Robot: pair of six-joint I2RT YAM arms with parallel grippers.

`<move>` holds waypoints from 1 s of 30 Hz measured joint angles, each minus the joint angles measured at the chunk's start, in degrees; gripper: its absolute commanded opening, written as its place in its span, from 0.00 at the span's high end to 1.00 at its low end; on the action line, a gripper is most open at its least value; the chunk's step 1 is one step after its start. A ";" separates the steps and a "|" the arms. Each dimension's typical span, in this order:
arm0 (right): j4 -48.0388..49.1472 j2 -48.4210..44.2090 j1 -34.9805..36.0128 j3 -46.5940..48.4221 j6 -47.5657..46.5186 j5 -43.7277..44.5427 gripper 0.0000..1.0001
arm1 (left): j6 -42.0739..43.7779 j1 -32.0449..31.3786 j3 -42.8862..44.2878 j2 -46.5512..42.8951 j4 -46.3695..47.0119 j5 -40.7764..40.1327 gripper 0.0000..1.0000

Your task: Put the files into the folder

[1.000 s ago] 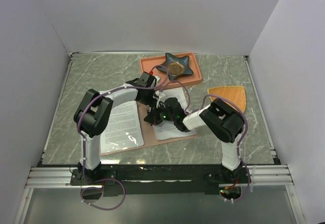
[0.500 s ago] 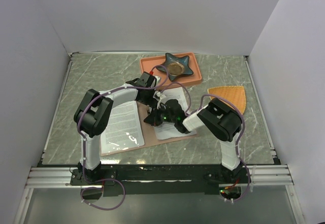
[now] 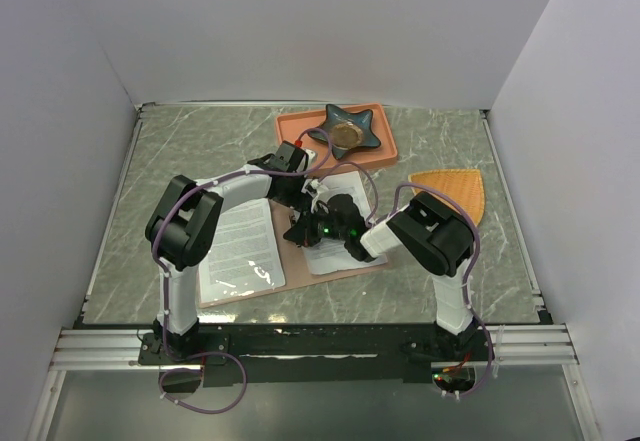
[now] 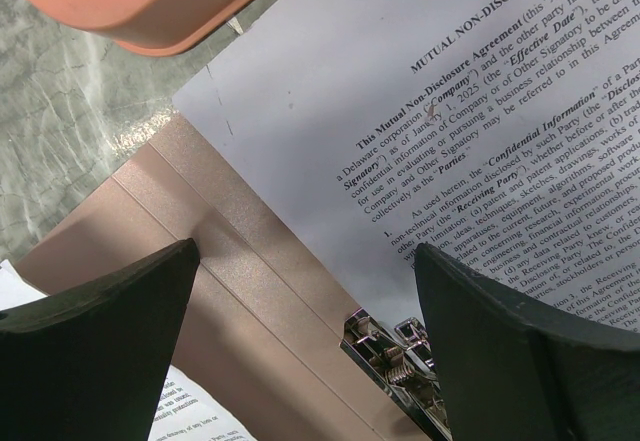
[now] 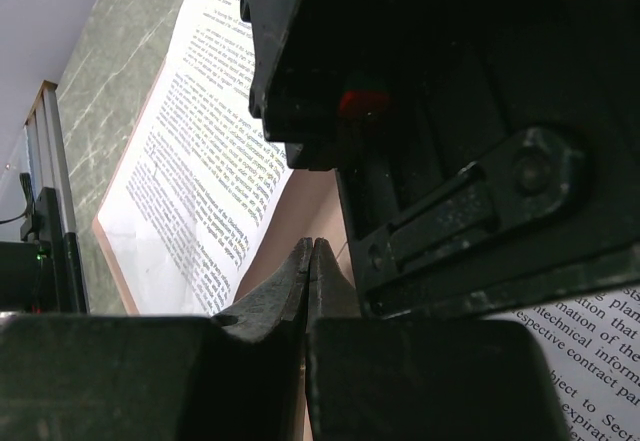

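Note:
The pinkish-brown folder (image 3: 285, 273) lies open and flat on the table. One printed sheet (image 3: 238, 246) lies on its left half and another (image 3: 350, 256) on its right half. My left gripper (image 3: 307, 199) is open and hovers low over the spine. In the left wrist view its fingers (image 4: 90, 331) straddle the silver clip (image 4: 395, 356), the folder (image 4: 230, 291) and the edge of the right sheet (image 4: 450, 111). My right gripper (image 3: 297, 232) is shut and empty, its tips (image 5: 313, 246) just above the folder (image 5: 300, 211), close in front of the left gripper's body (image 5: 450, 131).
A salmon-orange tray (image 3: 300, 126) holding a dark star-shaped dish (image 3: 346, 129) stands just behind the folder; its rim shows in the left wrist view (image 4: 150, 1). An orange fan-shaped mat (image 3: 455, 189) lies at the right. Both arms crowd over the spine.
The right arm has shifted slightly to the left. The left arm, the sheets and the folder have not visibly moved.

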 measured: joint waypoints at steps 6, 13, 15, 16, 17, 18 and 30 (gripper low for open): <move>-0.11 0.00 0.00 0.00 -0.02 0.11 1.00 | 0.04 0.11 -0.04 0.00 0.09 0.04 0.04; -2.40 -0.15 0.44 1.03 -0.13 1.75 1.00 | 0.17 0.31 -0.04 0.00 0.42 0.09 0.04; -3.06 -0.31 0.61 1.16 -0.15 2.47 1.00 | 0.17 0.37 -0.04 0.02 0.50 0.07 0.05; -3.15 -0.37 0.70 1.09 -0.15 2.78 1.00 | 0.17 0.39 -0.04 0.02 0.50 0.09 0.05; -3.17 -0.42 0.79 1.01 -0.15 3.02 1.00 | 0.17 0.37 -0.04 0.02 0.52 0.07 0.05; -3.17 -0.44 0.83 0.94 -0.15 3.23 1.00 | 0.17 0.37 -0.04 0.02 0.52 0.04 0.05; -2.19 -0.81 1.42 -0.22 0.24 5.33 1.00 | 0.17 0.37 -0.04 0.02 0.52 0.04 0.05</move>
